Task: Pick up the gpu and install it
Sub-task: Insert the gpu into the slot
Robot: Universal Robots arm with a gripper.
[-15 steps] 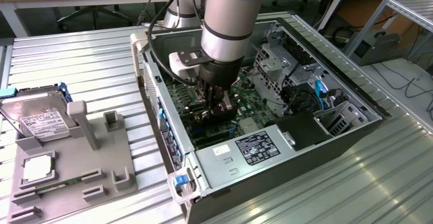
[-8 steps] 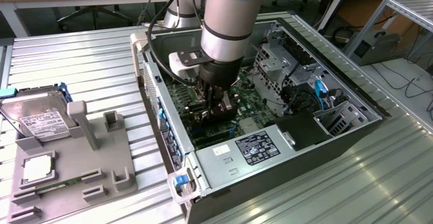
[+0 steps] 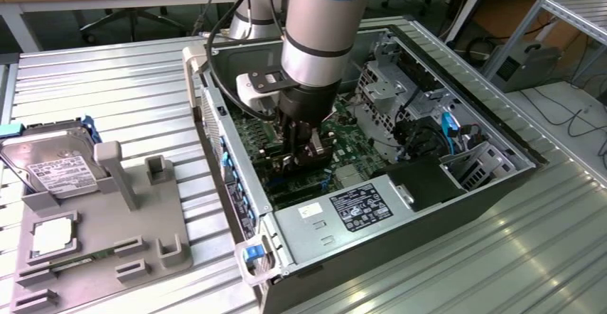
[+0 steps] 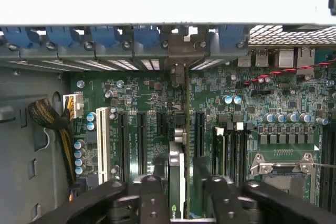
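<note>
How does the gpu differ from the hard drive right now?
The gpu stands on edge inside the computer case between the gripper jaws; the hard drive leans in the grey holder outside. The gpu looks dark and thin; the hard drive is silver with a white label.

My arm (image 3: 318,26) is a silver-grey tube with black joint bands, a white wrist bracket, and a black tool (image 3: 305,159).

I'm seeing ribbed, shiny metal on the table (image 3: 104,108), bare dull steel on the PC case (image 3: 313,239), matt grey plastic on the holder tray (image 3: 142,214), glossy green motherboard (image 4: 142,95), matt black gripper fingers (image 4: 152,198).
</note>
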